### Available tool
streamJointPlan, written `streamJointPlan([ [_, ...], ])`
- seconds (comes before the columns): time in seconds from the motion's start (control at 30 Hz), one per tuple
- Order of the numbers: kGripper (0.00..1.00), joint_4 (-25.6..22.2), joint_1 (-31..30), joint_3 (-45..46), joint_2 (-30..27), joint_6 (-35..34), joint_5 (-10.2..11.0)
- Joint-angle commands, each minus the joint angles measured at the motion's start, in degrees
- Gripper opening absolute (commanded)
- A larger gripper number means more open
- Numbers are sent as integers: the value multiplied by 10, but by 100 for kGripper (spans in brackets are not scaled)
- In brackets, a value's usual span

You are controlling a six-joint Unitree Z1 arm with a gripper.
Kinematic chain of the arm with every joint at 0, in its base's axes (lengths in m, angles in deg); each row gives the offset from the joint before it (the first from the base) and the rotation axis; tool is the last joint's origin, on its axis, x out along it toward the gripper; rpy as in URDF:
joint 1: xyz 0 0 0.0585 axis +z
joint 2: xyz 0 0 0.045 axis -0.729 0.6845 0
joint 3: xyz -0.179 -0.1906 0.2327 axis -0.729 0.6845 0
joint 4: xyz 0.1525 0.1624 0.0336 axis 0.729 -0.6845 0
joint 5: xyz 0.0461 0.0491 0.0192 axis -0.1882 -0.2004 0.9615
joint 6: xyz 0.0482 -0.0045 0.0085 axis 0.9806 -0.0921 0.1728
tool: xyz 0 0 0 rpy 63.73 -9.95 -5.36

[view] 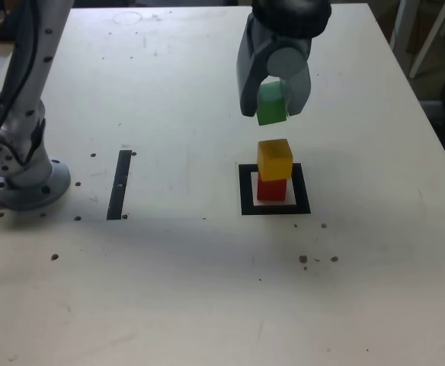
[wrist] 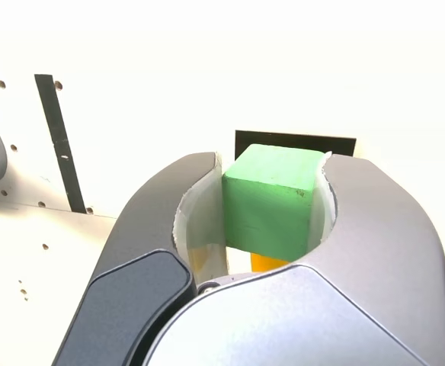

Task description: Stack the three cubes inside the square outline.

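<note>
Going left to right in the exterior view: your grey metal arm base (view: pixel 26 183) is bolted down well off to the side, so the work area stays clear of it. Next, the straight black strip (view: pixel 120 185) lies flat on the white tabletop (view: pixel 169 290); doesn't look like part of your stack, ignore it.

Then your target: the thick black square outline with a pale interior (view: pixel 247 195). The small plain red cube (view: pixel 271 190) sits inside it as the base, which keeps the footprint in bounds. The small plain orange-yellow cube (view: pixel 274 159) rests on the red one, looks a bit twisted relative to it, so your top landing face probably isn't quite square to the base.

Above that, your two-fingered grey gripper (view: pixel 273 107) is closed on the small plain green cube (wrist: pixel 268 210). Curved fingers pinch it by two opposite sides, underside left free so it can land flat. Green is clear of the yellow top, tilted slightly in the exterior view. I'd judge you're on the last placement: center over yellow, level it, lower gently, then let go. Off-center contact could shove yellow off red.
</note>
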Motion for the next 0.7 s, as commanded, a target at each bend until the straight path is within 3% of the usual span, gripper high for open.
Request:
streamJointPlan([
  [0.0,33,-9,-7,-4,-5,-3,3],
  [0.67,33,-9,-78,-3,-4,-38,5],
])
